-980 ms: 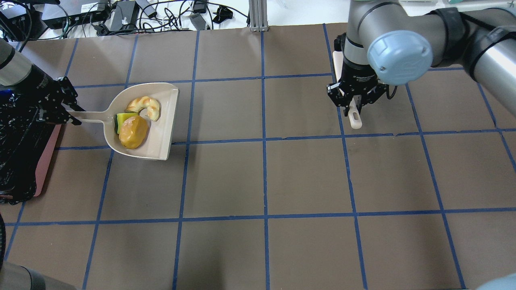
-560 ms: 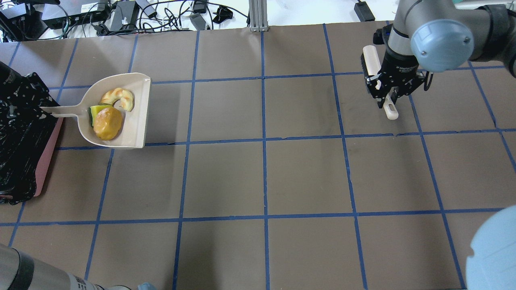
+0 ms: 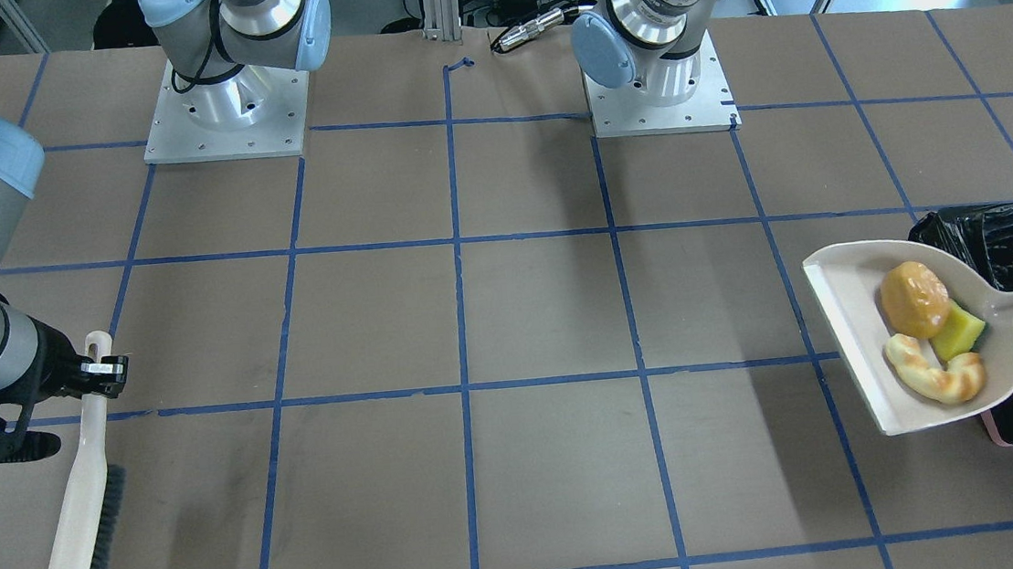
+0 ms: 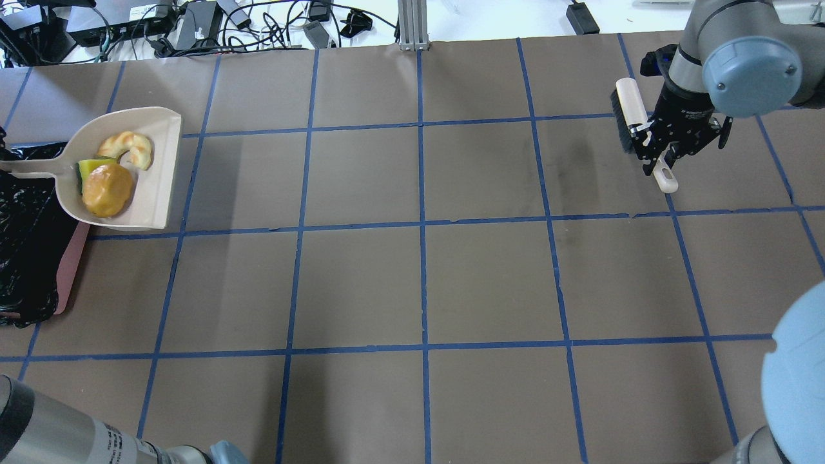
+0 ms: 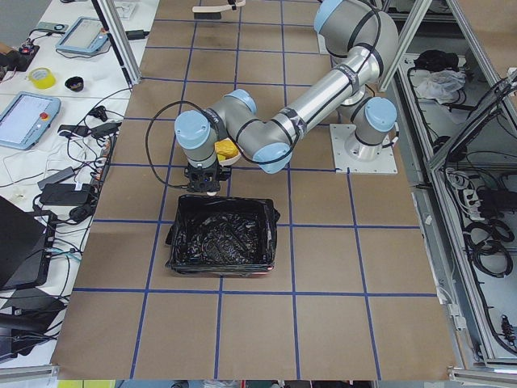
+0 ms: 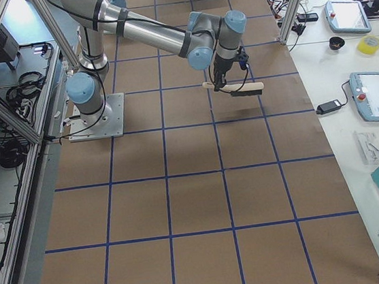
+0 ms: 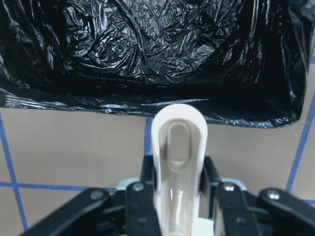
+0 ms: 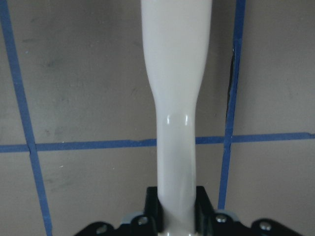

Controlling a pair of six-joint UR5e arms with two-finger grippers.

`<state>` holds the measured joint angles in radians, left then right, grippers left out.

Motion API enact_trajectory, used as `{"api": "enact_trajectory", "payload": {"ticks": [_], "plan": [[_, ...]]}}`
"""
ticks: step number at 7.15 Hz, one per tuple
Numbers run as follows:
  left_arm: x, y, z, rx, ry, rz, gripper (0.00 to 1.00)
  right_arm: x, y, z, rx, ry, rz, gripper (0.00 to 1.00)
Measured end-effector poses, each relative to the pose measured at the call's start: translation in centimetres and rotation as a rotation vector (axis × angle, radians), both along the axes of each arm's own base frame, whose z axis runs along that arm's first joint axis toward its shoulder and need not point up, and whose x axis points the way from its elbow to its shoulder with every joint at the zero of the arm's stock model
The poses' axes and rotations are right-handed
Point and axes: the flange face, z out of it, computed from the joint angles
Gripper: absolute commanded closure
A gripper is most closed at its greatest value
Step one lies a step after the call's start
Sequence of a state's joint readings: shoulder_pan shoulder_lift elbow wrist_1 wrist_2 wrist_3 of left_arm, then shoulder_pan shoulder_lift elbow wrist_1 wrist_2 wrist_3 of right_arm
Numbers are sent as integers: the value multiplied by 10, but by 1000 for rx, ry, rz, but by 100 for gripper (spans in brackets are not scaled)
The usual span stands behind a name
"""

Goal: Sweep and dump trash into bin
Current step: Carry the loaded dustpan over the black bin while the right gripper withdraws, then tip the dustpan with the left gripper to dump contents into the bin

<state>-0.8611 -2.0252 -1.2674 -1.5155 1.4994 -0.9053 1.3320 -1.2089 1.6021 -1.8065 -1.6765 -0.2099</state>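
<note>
The beige dustpan point(image 4: 158, 187) holds the trash: a lumpy orange oval point(image 4: 106, 190), a curved pale ring piece point(image 4: 129, 147) and a yellow-green square point(image 4: 89, 169). Its handle reaches left over the bin point(image 4: 26, 245), which is lined with a black bag and has a pink side point(image 4: 67, 270). My left gripper point(image 7: 178, 189) is shut on the dustpan handle point(image 7: 178, 142) just above the bin's rim point(image 7: 147, 105). My right gripper point(image 4: 659, 153) is shut on the handle of a beige brush point(image 4: 628, 106) at the far right.
Cables and power boxes point(image 4: 193, 26) lie beyond the table's back edge. A metal post point(image 4: 412, 26) stands at the back centre. The two arm bases point(image 3: 658, 79) sit on the robot's side. The brown table is marked with blue tape lines point(image 4: 422, 219).
My left arm has carried the loaded dustpan leftward until its handle is over the bin. My right arm has moved right with the brush.
</note>
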Motion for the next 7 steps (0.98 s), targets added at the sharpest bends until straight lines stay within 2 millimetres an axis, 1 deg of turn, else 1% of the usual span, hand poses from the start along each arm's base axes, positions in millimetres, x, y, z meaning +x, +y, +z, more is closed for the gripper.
{"api": "enact_trajectory", "payload": {"ticks": [1, 2, 4, 6, 7], "plan": [[20, -8, 18, 13, -1, 5, 100, -11, -5, -15, 7, -4, -13, 100], [42, -14, 30, 17, 0, 12, 100, -19, -8, -26, 17, -7, -24, 100], [92, -16, 42, -2, -18, 20, 100, -24, -7, -35, 29, -11, -17, 100], [148, -5, 53, -24, -71, 24, 100, -26, 1, -49, 40, -7, 13, 100], [171, 3, 56, -29, -97, 24, 100, -28, 7, -53, 52, 13, 31, 100]]}}
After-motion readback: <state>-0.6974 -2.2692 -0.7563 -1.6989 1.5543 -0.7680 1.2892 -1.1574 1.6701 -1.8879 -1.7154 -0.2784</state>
